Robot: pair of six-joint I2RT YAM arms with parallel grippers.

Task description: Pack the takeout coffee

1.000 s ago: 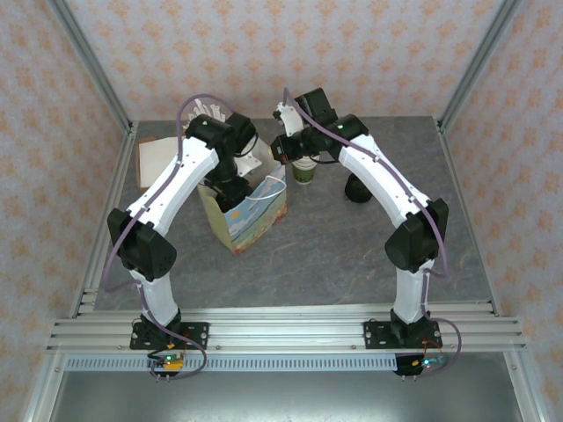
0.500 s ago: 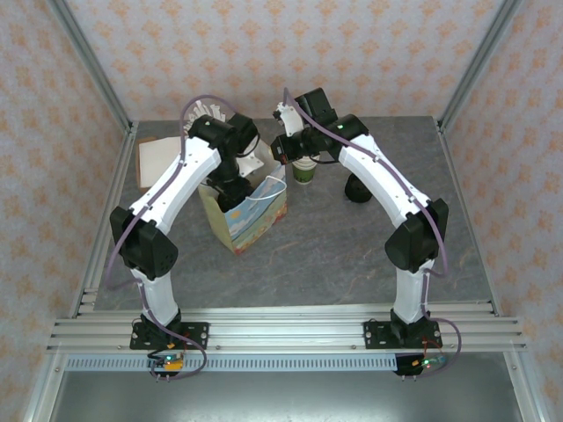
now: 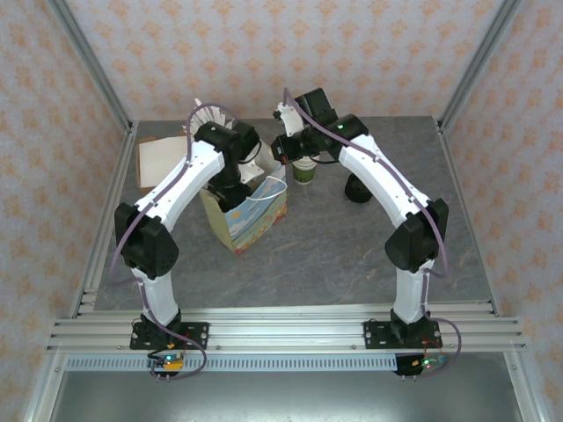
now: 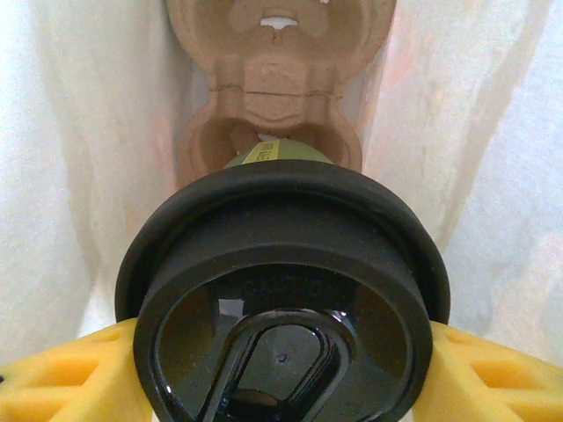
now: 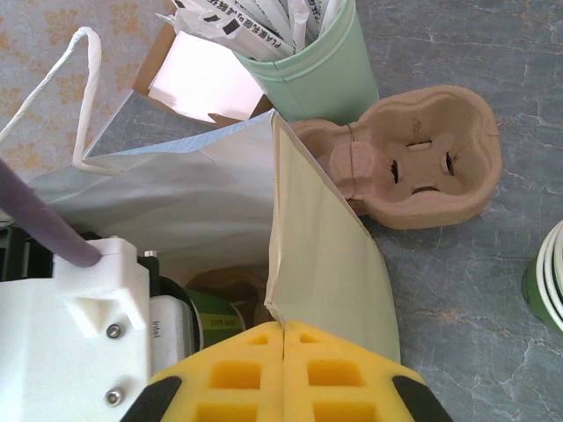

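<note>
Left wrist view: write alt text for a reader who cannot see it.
The takeout coffee, black lid toward the camera, sits clamped in the yellow-fingered left gripper. Beyond it, a brown pulp cup carrier lies between the white walls of a paper bag.

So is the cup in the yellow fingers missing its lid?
No, a round black lid sits on the cup between the left gripper's yellow fingers.
</note>
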